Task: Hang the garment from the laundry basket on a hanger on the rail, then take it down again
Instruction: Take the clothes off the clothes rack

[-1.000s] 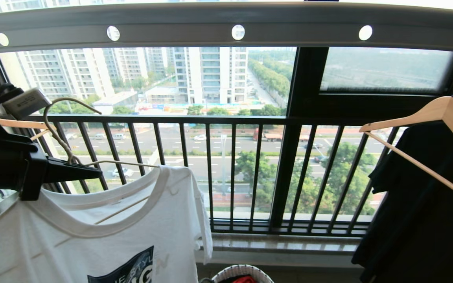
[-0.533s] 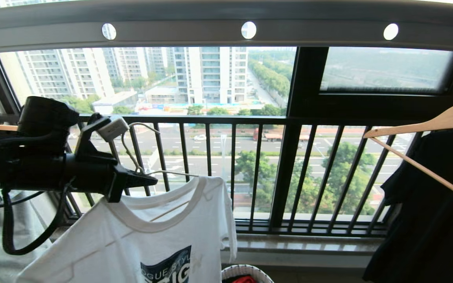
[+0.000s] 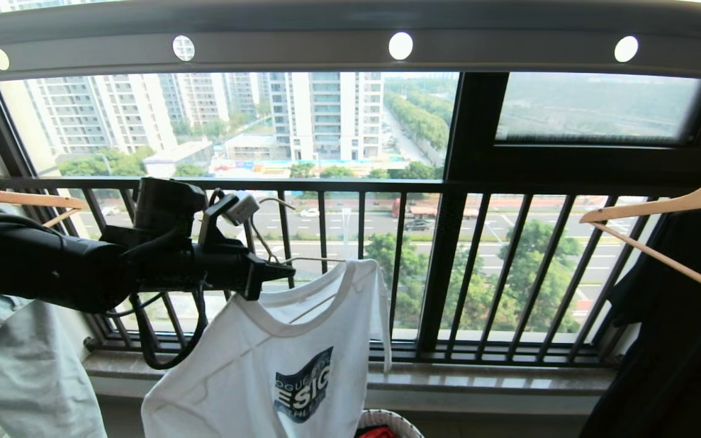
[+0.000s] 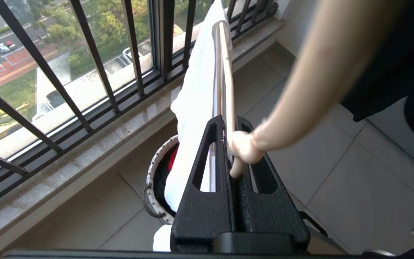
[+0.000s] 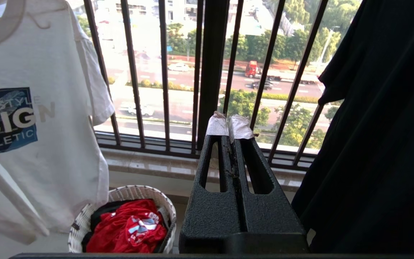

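1. Now the left gripper (image 3: 283, 271) is clamped shut on the hanger (image 3: 302, 260) near the base of its hook, and the T-shirt (image 3: 277, 359) hangs from that hanger in mid-air, well below the rail (image 3: 302, 45).
2. Over the last second the arm has swung from the far left edge of the head view toward the middle, carrying shirt and hanger with it; the shirt now hangs in front of the window bars (image 3: 399, 267) rather than at the picture's edge.
3. Seen from the left wrist, the fingers (image 4: 207, 201) pinch the cream wire between them, with the shirt draped edge-on beyond.
4. The hook points upward beside the wrist but touches nothing; no hole in the rail holds it.
5. My reading: the hanger is either on its way up to the rail or just off it, and these views cannot settle which.
6. The basket (image 5: 120, 196) sits on the floor under the shirt, holding red and dark clothes.
7. The right gripper (image 5: 230, 126) is parked low with its fingers closed on nothing, near the black garment (image 5: 383, 126).
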